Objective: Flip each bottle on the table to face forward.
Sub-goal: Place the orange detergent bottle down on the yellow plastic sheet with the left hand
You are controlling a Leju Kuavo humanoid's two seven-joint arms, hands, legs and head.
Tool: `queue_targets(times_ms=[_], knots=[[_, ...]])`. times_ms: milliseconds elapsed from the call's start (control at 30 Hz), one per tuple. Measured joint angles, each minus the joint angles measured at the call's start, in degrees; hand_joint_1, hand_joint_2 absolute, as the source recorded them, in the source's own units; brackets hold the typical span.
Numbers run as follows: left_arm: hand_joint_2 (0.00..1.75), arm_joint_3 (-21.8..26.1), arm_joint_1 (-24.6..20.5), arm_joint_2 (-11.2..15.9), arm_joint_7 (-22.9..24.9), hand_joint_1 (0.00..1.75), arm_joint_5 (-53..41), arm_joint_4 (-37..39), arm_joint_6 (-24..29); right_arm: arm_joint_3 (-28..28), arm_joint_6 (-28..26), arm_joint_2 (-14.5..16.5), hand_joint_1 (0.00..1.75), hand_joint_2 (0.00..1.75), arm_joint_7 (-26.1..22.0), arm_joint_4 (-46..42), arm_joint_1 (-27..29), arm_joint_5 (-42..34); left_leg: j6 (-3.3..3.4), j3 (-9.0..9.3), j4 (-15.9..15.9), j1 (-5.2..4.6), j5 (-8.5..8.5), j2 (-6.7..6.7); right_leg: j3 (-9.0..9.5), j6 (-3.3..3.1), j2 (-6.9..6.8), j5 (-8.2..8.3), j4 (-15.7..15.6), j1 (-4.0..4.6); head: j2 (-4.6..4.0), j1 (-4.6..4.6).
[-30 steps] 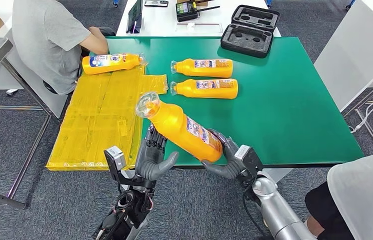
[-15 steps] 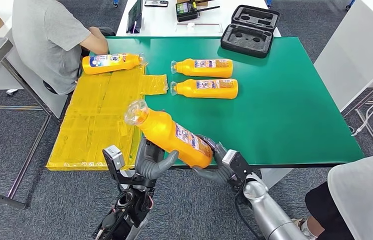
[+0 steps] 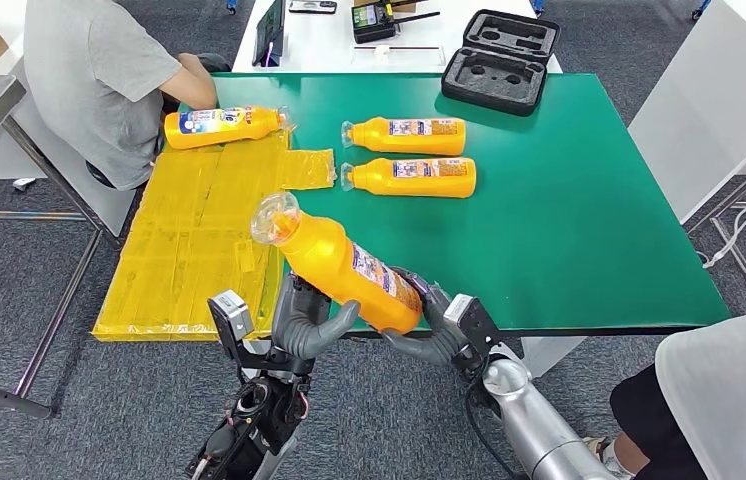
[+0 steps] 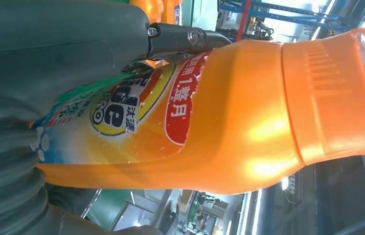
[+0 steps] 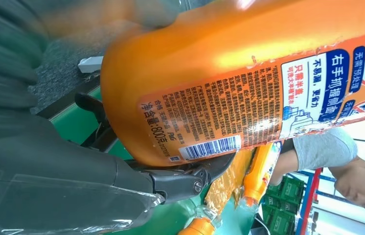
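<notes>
I hold an orange bottle (image 3: pixel 344 262) aloft at the near edge of the green table (image 3: pixel 589 220), its cap end tilted up and away from me. My left hand (image 3: pixel 306 322) cups it from beneath; my right hand (image 3: pixel 427 322) wraps its base, fingers (image 5: pixel 180 183) curled against the label. Three more bottles (image 3: pixel 411 155) lie flat farther back on the table.

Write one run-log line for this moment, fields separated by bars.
held bottle: lifted, tilted, over table edge | left hand: holds it | right hand: holds base | three bottles lying on table
</notes>
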Motion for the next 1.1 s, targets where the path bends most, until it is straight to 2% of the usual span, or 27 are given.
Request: queue_targets(times_ms=[433, 467, 567, 600, 1100], knots=[[1.75, 0.0, -0.1, 0.0, 0.0, 0.00, 0.2, 1.1, -2.5, 0.0, 1.2, 0.0, 1.75, 1.75, 0.0, 0.0, 0.0, -0.1, 0.00, 0.00, 0.0, 0.00, 0.00, 0.00, 0.00, 0.00, 0.00, 0.00, 0.0, 0.00, 0.00, 0.00], [1.75, 0.0, -0.1, 0.0, 0.0, 0.35, 0.2, 1.1, -2.5, 0.0, 1.2, 0.0, 1.75, 1.75, 0.0, 0.0, 0.0, -0.1, 0.00, 0.00, 0.0, 0.00, 0.00, 0.00, 0.00, 0.00, 0.00, 0.00, 0.0, 0.00, 0.00, 0.00], [1.75, 0.0, -0.1, 0.0, 0.0, 1.66, 0.2, 1.2, -2.5, 0.0, 1.2, 0.0, 1.75, 1.75, 0.0, 0.0, 0.0, 0.0, 0.00, 0.00, 0.0, 0.00, 0.00, 0.00, 0.00, 0.00, 0.00, 0.00, 0.0, 0.00, 0.00, 0.00], [1.75, 0.0, -0.1, 0.0, 0.0, 1.75, 0.3, 1.3, -2.6, 0.0, 1.2, 0.0, 1.75, 1.75, 0.0, 0.0, 0.0, 0.0, 0.00, 0.00, 0.0, 0.00, 0.00, 0.00, 0.00, 0.00, 0.00, 0.00, 0.0, 0.00, 0.00, 0.00], [1.75, 0.8, -0.2, 0.0, -0.1, 1.75, -1.2, 1.4, -4.2, 0.3, 2.8, 0.8, 1.75, 1.75, 0.0, 1.3, -0.9, 0.6, 0.00, -0.01, 0.0, 0.00, 0.00, -0.01, 0.01, 0.00, 0.00, 0.00, 0.0, 0.00, 0.00, 0.01]])
